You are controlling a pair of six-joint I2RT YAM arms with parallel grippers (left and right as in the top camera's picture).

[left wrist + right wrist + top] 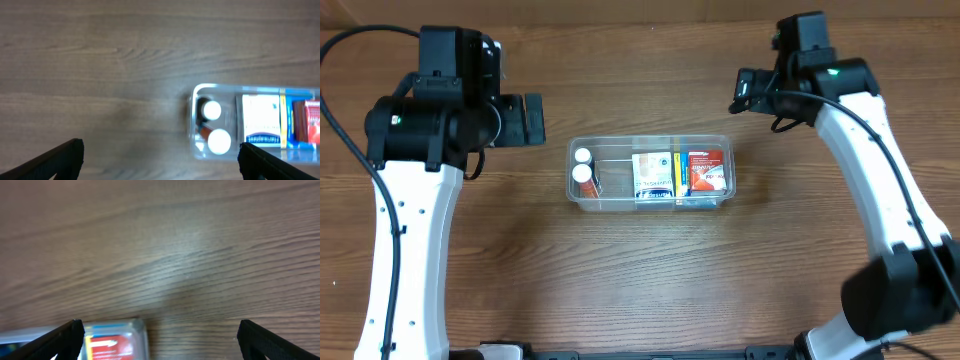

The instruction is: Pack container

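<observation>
A clear rectangular plastic container (616, 172) with rounded corners and a rim is being carried by the brown wood-grain worktop (650, 270), at its middle and between the two arms. It is being filled in a row. A pair of small white-capped bottles (584, 174) is being held upright at its left end. A white, blue and yellow cardboard box (653, 172) and a red cardboard box (707, 170) are being held on edge side by side at its right end. They are probably being stood this way so that they take up little floor. A bare gap is being left between the bottles and the boxes.

The left end effector (161, 147) is being held wide open with nothing between its fingers. It is being poised over bare worktop just left of the container, with the bottle caps in its view. The right end effector (160, 326) is likewise being held fully apart and empty, up and to the right of the container's far corner.

No loose items are being shown on the worktop. The packing is therefore being judged complete or nearly so, with both arms being held clear of the container, presumably so that its contents are not knocked.
</observation>
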